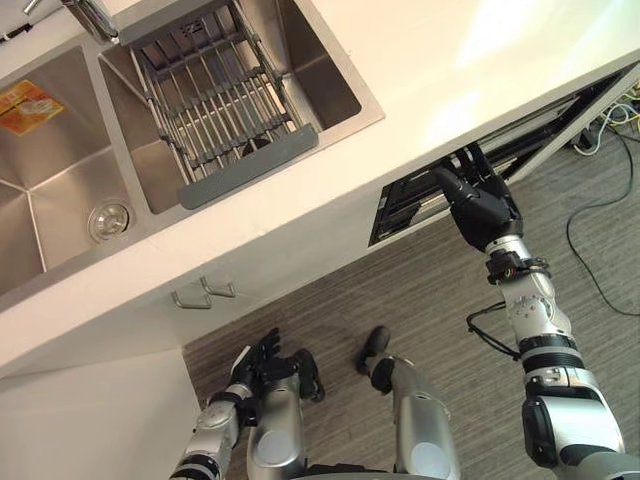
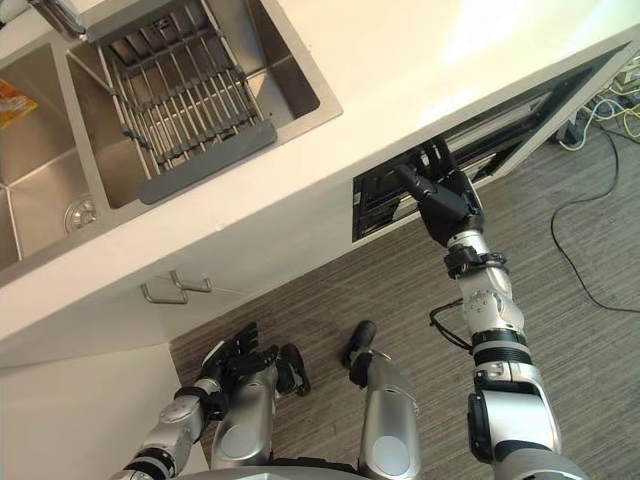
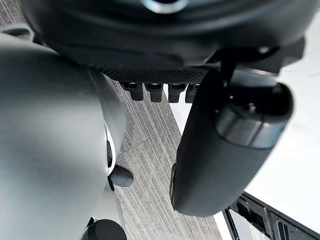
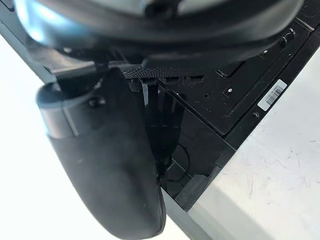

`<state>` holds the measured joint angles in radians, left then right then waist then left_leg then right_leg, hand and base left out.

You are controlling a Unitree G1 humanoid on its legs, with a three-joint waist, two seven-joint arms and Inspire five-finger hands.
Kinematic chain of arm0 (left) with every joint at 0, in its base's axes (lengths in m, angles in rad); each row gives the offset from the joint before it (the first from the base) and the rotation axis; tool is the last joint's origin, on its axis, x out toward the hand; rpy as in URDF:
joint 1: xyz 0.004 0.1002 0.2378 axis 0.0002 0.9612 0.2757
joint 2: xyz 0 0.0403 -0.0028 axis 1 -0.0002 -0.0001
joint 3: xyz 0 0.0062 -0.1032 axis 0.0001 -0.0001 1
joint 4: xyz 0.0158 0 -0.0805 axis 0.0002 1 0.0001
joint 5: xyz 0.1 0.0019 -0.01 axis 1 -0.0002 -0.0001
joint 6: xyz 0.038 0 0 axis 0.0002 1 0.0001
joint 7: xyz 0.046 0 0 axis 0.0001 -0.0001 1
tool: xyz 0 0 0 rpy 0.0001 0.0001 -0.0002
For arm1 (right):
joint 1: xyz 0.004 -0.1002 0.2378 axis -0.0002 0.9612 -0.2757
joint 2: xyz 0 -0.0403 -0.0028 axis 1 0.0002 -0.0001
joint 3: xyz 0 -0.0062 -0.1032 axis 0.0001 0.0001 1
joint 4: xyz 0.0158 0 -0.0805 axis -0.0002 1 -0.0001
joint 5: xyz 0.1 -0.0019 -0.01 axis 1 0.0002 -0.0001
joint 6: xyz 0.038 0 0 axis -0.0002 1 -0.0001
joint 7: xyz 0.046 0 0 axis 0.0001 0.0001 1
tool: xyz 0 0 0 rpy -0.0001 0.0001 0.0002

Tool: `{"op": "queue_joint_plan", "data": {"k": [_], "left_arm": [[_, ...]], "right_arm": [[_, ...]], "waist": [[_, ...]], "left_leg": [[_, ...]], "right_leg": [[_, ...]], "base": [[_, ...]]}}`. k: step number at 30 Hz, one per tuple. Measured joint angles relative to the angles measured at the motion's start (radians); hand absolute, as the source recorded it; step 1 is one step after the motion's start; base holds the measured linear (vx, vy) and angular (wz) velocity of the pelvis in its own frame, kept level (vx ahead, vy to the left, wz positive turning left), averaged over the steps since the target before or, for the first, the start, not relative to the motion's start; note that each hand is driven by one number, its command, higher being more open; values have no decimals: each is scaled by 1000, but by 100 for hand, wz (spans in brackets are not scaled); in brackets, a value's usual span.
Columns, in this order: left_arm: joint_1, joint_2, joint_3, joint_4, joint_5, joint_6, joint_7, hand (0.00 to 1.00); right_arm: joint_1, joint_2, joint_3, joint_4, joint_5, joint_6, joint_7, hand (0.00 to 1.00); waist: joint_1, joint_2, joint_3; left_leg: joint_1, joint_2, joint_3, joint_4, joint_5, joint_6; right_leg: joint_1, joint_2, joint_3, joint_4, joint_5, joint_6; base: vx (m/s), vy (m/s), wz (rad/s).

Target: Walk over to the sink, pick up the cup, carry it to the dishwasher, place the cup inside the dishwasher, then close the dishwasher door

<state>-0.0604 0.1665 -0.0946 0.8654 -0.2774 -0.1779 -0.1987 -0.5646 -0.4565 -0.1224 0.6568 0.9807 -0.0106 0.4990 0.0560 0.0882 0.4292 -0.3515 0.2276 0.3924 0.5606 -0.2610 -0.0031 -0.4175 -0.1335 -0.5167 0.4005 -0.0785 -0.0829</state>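
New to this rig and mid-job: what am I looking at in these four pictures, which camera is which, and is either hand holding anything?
This is a two-legged humanoid robot with two arms and dark fingered hands. The two wide pictures come from its head, looking down at one scene. A white counter holds a double steel sink, with a grey drying rack across one basin and an orange item in the other. Under the counter's edge is the dark opening of the dishwasher; the right hand reaches into it, fingers straight, holding nothing. The left hand hangs low near the floor, open and empty. The two close pictures come from the wrists, each looking along its own hand: the right shows the dishwasher's dark inside, the left the floor.
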Motion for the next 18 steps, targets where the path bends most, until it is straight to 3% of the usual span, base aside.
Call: {"op": "queue_joint_plan", "data": {"k": [6, 9, 11, 13, 15, 17, 18], "left_arm": [[0, -4, 2, -5, -16, -22, -1, 100], [0, -4, 7, -4, -15, -32, 1, 100], [0, -4, 7, 3, -15, -34, 4, 100], [2, 0, 7, 15, -6, -38, 11, 100], [10, 5, 7, 31, 4, -43, 18, 100], [32, 15, 8, 39, 7, -49, 25, 100], [61, 29, 8, 44, 26, -55, 27, 100]], "right_arm": [[-45, -19, 47, 6, -45, -24, -3, 100], [-37, -19, 49, -16, -118, -36, -59, 100], [24, -18, 14, -124, -147, -60, -99, 100], [94, -16, -64, -246, -188, -93, -132, 100], [170, -10, -103, -253, -246, -107, -165, 100], [242, -2, -133, -246, -334, -122, -216, 100], [308, -1, -143, -231, -425, -122, -264, 100]], "waist": [[2, -7, 8], [1, -17, 15], [2, -22, 18], [-2, -36, 24], [-5, -57, 19], [-26, -80, 6], [-46, -103, -18]], "left_leg": [[-16, 15, -7, -27, 31, 2], [0, 22, -28, -37, 37, -5], [30, 28, -27, -54, 44, -16], [76, 23, -25, -84, 52, -21], [120, 12, -27, -121, 59, -30], [165, -8, -38, -166, 69, -41], [199, -28, -52, -204, 77, -52]], "right_leg": [[2, 23, -42, -53, 11, 12], [34, 49, -51, -82, 11, 12], [66, 65, -57, -103, 9, 9], [100, 66, -60, -110, 3, 0], [139, 69, -62, -125, 0, -5], [179, 71, -64, -149, 0, -3], [203, 71, -62, -162, 0, -3]], "base": [[-44, -69, -6], [10, -74, 3], [36, -44, 6], [79, -9, 10], [95, 10, 8], [112, 46, 4], [186, 106, 1]]}}
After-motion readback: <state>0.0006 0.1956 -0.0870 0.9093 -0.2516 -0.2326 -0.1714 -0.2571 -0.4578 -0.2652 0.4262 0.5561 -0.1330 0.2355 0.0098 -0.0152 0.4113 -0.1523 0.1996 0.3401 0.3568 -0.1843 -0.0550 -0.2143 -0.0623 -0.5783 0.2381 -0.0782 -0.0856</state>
